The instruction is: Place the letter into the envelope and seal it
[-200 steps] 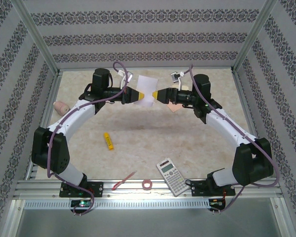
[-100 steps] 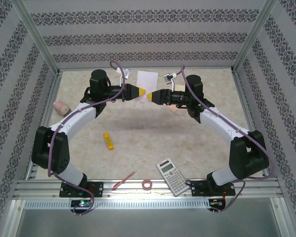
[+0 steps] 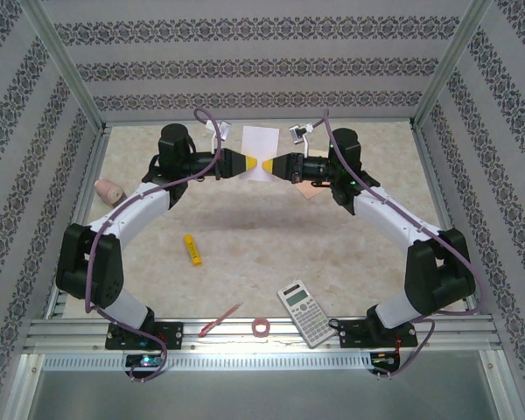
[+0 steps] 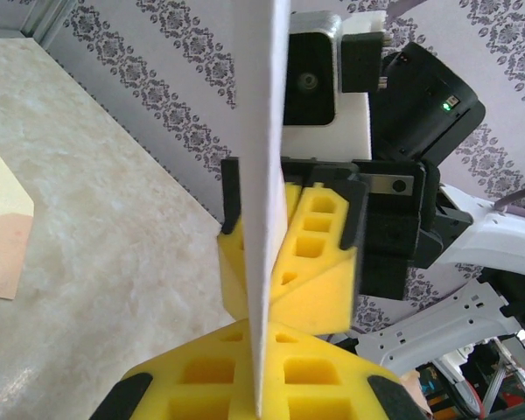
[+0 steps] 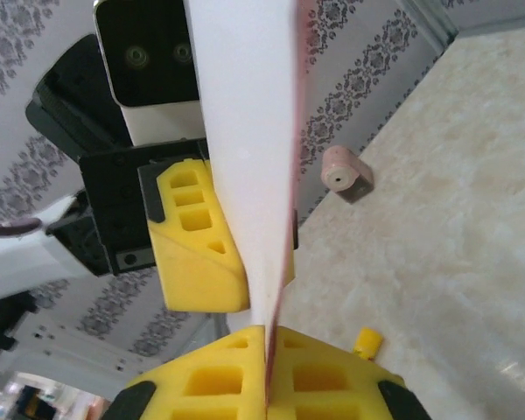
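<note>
The letter [image 3: 261, 140] is held level in the air over the back of the table, its white back facing the top camera. My left gripper [image 3: 252, 164] is shut on its front part from the left. My right gripper [image 3: 269, 165] is shut on the same part from the right, nose to nose with the left. The left wrist view has the letter [image 4: 267, 175] edge-on, pinched in my left gripper [image 4: 261, 354], with the right gripper [image 4: 289, 254] behind. In the right wrist view the red-edged letter [image 5: 245, 131] sits in my right gripper [image 5: 267, 359]. The peach envelope [image 3: 308, 190] lies flat under the right arm, its cream flap [image 4: 0, 188] open.
A calculator [image 3: 303, 312], a red pen [image 3: 219, 320] and a small tape ring [image 3: 262, 327] lie near the front edge. A yellow block [image 3: 192, 249] sits left of centre, and a pink roll [image 3: 109, 189] at the far left. Patterned walls enclose the table.
The right gripper has closed from wide open onto the letter's front part. The left arm moved the letter only slightly, and the left gripper stayed shut.
</note>
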`<state>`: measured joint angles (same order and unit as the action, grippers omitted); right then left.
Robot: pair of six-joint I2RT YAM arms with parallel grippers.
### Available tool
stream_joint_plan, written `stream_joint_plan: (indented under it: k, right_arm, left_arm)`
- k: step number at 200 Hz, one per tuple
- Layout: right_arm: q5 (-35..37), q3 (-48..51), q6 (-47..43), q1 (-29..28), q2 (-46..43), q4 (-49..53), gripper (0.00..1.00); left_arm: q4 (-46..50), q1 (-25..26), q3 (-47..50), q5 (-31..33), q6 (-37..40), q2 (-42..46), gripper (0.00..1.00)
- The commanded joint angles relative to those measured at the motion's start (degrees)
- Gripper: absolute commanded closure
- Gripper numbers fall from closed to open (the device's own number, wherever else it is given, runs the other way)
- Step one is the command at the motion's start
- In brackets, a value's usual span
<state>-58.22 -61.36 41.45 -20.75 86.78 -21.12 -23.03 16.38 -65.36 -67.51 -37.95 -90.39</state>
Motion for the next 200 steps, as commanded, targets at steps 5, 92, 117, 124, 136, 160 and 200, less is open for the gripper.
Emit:
stream_joint_plan:
  k: [5,92,117,124,136,160,200]
  right_arm:
    - [-1.67,-0.94,0.01,0.44,-0.23,-2.06,1.0]
    - [-4.66,-1.8,-1.35,1.17,0.09,2.36,1.0]
    - [-5.38,-2.78,-1.01,1.13,1.92,5.95,1.0]
    - [-4.78,-2.8,-1.06,1.03,2.44,7.2,1.0]
    - [-3.94,-2.72,-0.53,0.8,3.47,8.22,1.0]
    - [-2.8,-3.29,1.17,-0.9,7.21,11.07,1.0]
    - [0.06,-2.35,7.59,-4.9,16.04,7.37,1.0]
  left_arm:
    - [-0.71,-0.76,0.06,-0.96,1.13,0.45,1.0]
    - [5.03,-4.4,-1.88,-1.68,4.4,2.23,0.6]
    - [11.82,-6.92,-3.28,-0.59,9.31,3.8,0.51]
    - [14.66,-7.58,-3.88,-0.08,11.23,4.31,0.47]
    - [20.09,-8.56,-5.08,1.67,15.14,5.25,0.37]
    - [32.81,-9.74,-7.93,7.94,24.35,6.63,0.18]
    - [38.12,-10.38,-8.1,14.1,28.16,7.98,0.0]
